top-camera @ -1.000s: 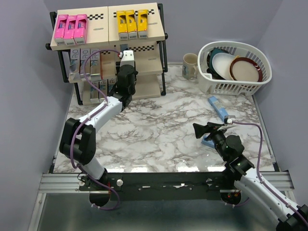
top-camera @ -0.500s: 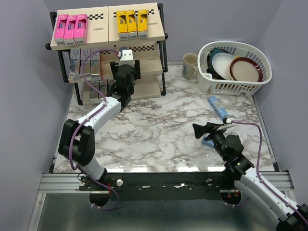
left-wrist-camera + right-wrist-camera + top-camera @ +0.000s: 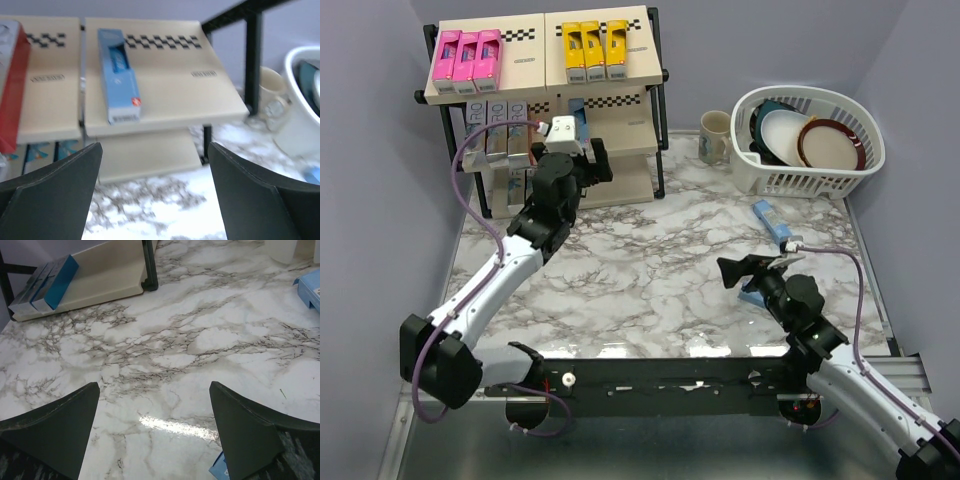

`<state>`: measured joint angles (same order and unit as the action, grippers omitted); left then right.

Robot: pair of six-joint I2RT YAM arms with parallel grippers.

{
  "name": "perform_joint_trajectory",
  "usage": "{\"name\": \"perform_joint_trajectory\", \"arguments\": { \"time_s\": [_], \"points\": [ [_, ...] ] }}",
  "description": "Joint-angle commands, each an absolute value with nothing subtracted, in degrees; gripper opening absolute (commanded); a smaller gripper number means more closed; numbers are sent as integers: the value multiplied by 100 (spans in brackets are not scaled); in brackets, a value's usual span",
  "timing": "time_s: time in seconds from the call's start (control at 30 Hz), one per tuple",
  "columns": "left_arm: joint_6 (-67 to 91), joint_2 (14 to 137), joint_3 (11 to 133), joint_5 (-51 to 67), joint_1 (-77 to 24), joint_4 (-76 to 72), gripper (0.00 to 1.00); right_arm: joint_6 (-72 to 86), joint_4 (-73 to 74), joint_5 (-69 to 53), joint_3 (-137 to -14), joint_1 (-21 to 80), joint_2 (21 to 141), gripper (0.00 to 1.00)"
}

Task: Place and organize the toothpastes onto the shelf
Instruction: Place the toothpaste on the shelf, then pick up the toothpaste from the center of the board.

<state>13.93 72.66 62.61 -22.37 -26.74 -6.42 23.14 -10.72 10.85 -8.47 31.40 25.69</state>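
Marble-patterned table, purple walls behind. Toothpastes are mostly found on the shelf at the far left. Three pink cartons and three yellow cartons are set in rows on the top board. Silver cartons are lined up on the left of the middle board, and a red carton is seen at the left edge of the left wrist view. One light blue carton is laid flat on the middle board, alone on the right-hand panel, running front to back. Teal-blue cartons are packed on the left of the bottom board. Two more are left on the table: a loose blue carton near the basket, and another blue carton partly hidden under the right gripper. Left gripper is held in front of the middle board, jaws spread wide, nothing gripped, clear of the light blue carton. Right gripper is held over the table at the right, jaws spread wide, nothing gripped. White basket filled with dishes and a mug are placed at the far right.
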Motion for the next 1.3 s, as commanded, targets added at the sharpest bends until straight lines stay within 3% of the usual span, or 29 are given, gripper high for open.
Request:
{"name": "perform_joint_trajectory", "arguments": {
  "time_s": [0.0, 0.3, 0.53, 0.8, 0.97, 1.27],
  "points": [
    [1950, 6384, 5933, -1451, -2961, 798, 99, 2469, 14, 1125, -1703, 3146, 2882, 100],
    [1916, 4539, 5116, -907, -3278, 2882, 99, 3980, 2283, 1291, -2681, 3138, 3638, 100],
    [1907, 3130, 3931, -519, -3296, 2848, 99, 5869, 3953, 2363, -2865, 3138, 3569, 100],
    [1890, 2383, 3472, -195, -3235, 2690, 99, 8839, 6124, 3102, -3120, 3129, 3892, 100],
    [1942, 2285, 3401, 289, -3173, 2593, 99, 10115, 6530, 3199, -3059, 3094, 4201, 100],
    [1960, 2136, 3349, 132, -3147, 2637, 99, 9528, 5432, 2883, -3260, 2365, 5114, 100]
  ]
}}
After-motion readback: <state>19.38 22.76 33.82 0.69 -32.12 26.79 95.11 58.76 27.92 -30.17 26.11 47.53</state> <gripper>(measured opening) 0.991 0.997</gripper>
